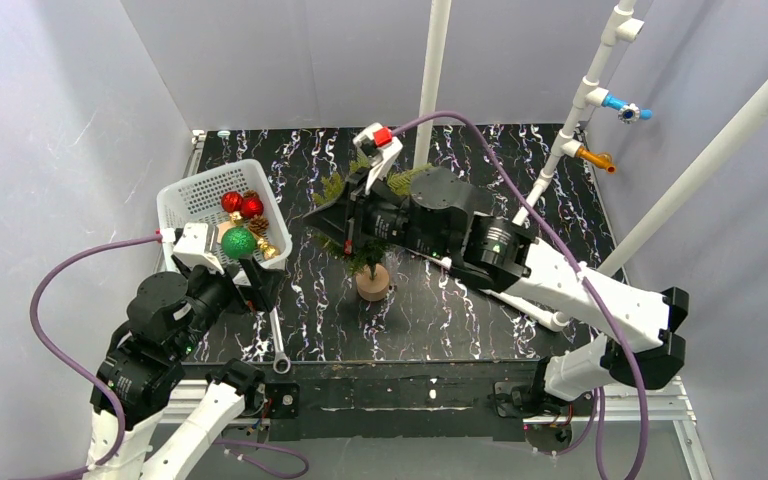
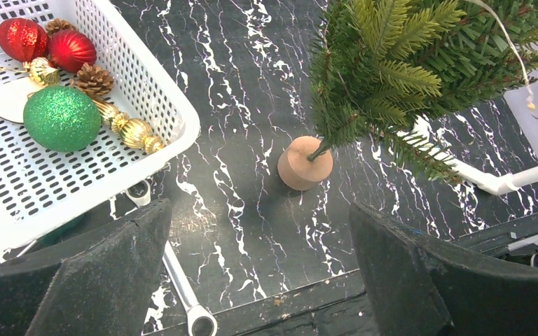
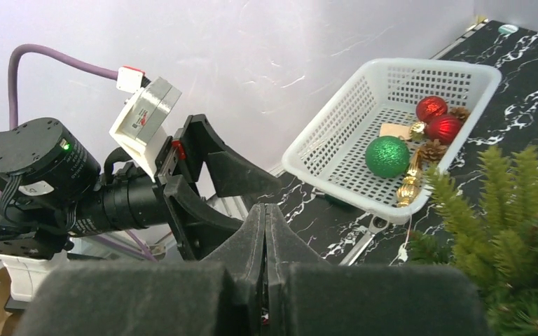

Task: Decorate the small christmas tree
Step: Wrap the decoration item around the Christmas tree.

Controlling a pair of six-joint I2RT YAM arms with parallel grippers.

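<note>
Pale grey walls (image 1: 60,110) enclose a black marbled table (image 1: 450,325).

The small christmas tree (image 2: 392,63) is a little green tree with bushy, spiky branches. It has a thin dark trunk. At the bottom is a short round foot, light brown like wood, and it sits flat on the black table (image 2: 238,84). The tree stands to the right of the white basket (image 2: 189,122), near it but not touching. Its foot is just past the basket's near right corner. The branches spread out wide, away from the basket. From above, most of the branches are hidden
</note>
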